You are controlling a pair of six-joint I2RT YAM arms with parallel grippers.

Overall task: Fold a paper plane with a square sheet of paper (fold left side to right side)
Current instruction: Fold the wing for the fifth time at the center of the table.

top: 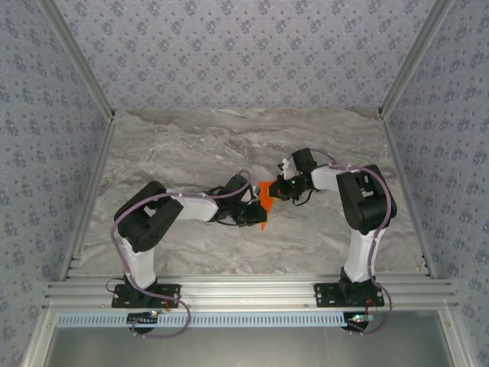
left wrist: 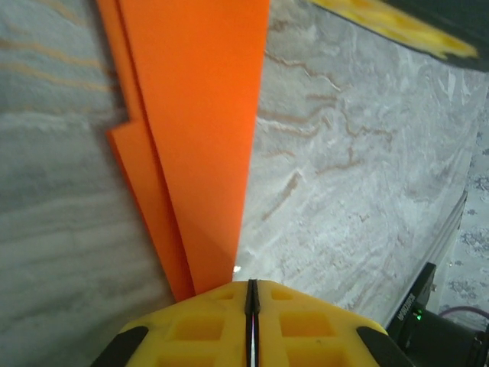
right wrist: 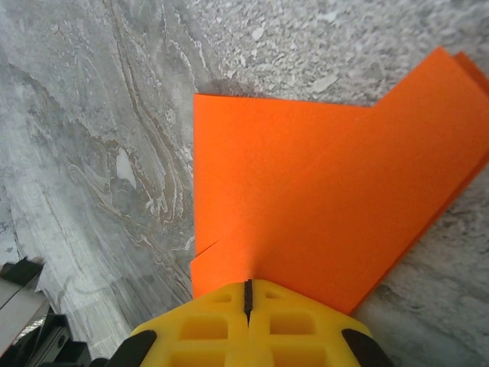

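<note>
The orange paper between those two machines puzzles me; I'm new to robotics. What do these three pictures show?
Two robot arms are bolted at the near edge of a marbled table. The wide picture looks down from above; the other two come from wrist cameras, so the yellow blocks are each arm's own fingers. A folded orange sheet of paper sits between them. The left gripper is slightly open and the right gripper is closed at its edges; pinching or pressing, I cannot tell.

The folded paper point(top: 265, 200) is laid flat on the desk point(top: 191, 145), between the left tool point(top: 254, 215) at its near-left tip and the right tool point(top: 280, 191) at its far-right edge.
</note>
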